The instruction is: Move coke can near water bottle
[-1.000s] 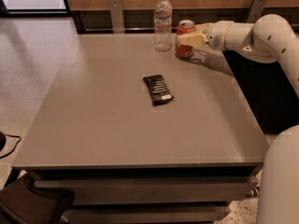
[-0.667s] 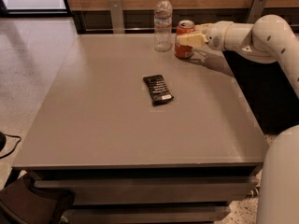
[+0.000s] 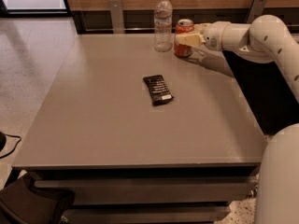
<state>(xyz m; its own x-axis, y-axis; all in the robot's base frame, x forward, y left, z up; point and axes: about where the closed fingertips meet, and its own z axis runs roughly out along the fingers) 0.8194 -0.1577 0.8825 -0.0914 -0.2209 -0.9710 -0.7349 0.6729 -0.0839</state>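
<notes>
The red coke can (image 3: 183, 30) stands upright on the grey table (image 3: 117, 125) at the far edge, just right of the clear water bottle (image 3: 163, 23) with the white cap. A small gap separates can and bottle. My gripper (image 3: 186, 40) reaches in from the right with its cream fingers (image 3: 189, 40) open around the can's middle. The white arm (image 3: 261, 38) stretches in from the right.
A flat black packet (image 3: 158, 89) lies near the table's middle. A wood-panelled wall with metal brackets (image 3: 116, 14) runs behind the table's far edge. My white base (image 3: 280, 181) stands at the front right corner. Floor lies to the left.
</notes>
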